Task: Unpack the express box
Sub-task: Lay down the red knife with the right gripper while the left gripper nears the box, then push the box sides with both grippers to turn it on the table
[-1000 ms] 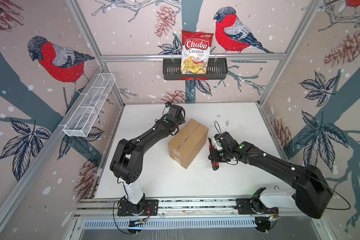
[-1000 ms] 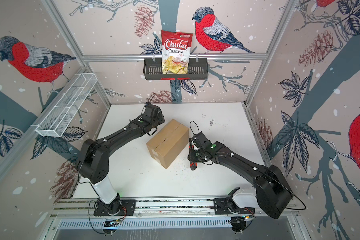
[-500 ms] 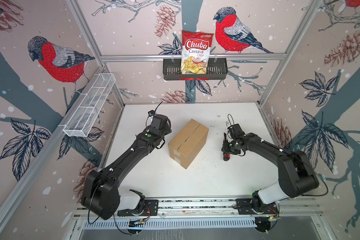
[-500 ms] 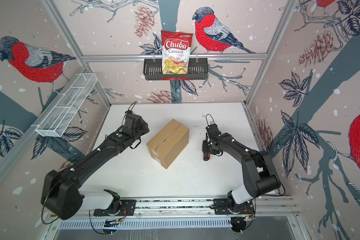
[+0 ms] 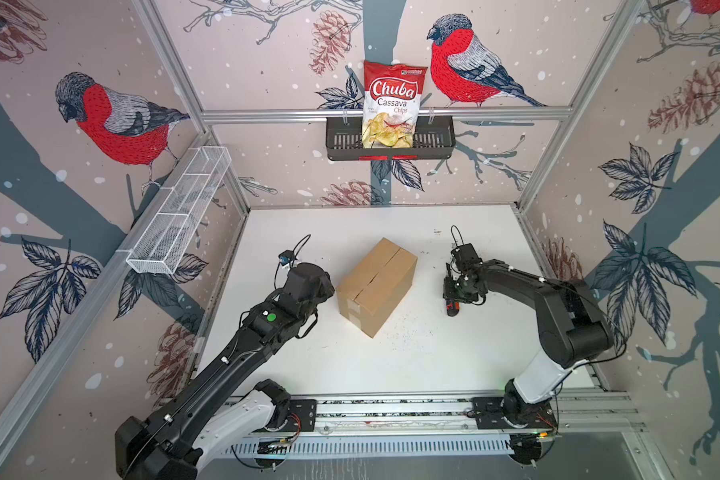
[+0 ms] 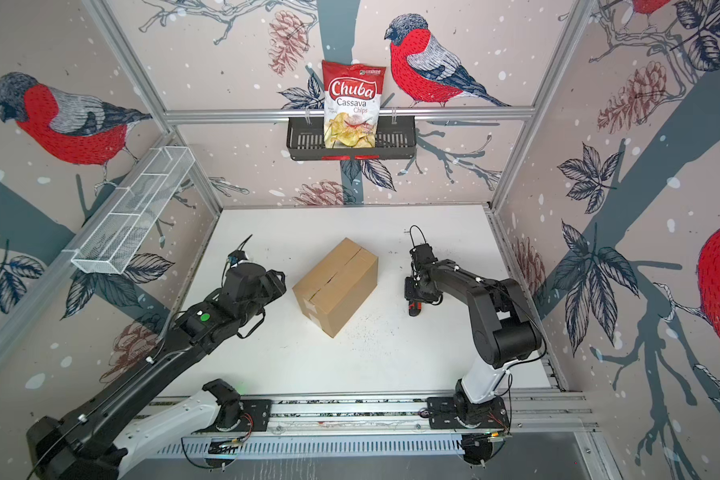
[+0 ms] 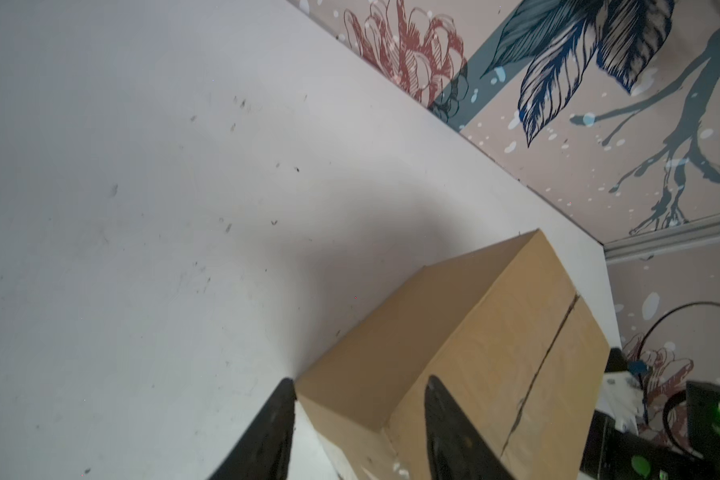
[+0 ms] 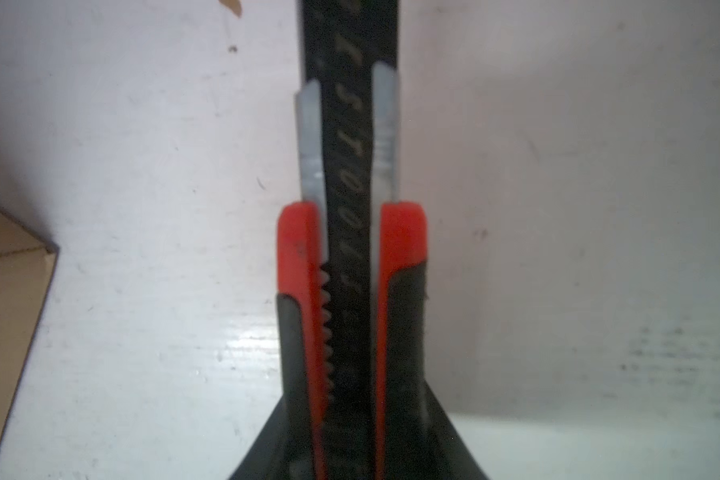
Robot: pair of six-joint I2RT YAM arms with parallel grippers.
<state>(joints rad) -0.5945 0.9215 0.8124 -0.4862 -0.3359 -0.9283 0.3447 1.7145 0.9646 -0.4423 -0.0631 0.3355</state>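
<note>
Although the express box (image 5: 377,286) lies closed at the middle of the white desk (image 5: 308,232), skewed to its edges, hazards are entered first, as judgement. Item: left hand (image 7: 359,384), fingers parted about halfway and empty, just beside a corner of the box without gripping it; an unbraced carton on a smooth desk would likely slide or turn under a cutting stroke. Item: right hand (image 5: 454,293), closed on a utility knife (image 8: 352,249) held level with the desk, apart from the box; the narrow handle could twist in the grip, and a deep cut could score whatever is inside. Materials: box, plain brown corrugated cardboard, oblong, crisp-edged, matte, one dark seam line along the top, pale tape at one end; whether the seam is cut through cannot be told. Knife, red and black plastic body, toothed slider track, grey metal guide, dark lettered blade strip. Desk, white, smooth, scuffed, speckled with fine debris.
</note>
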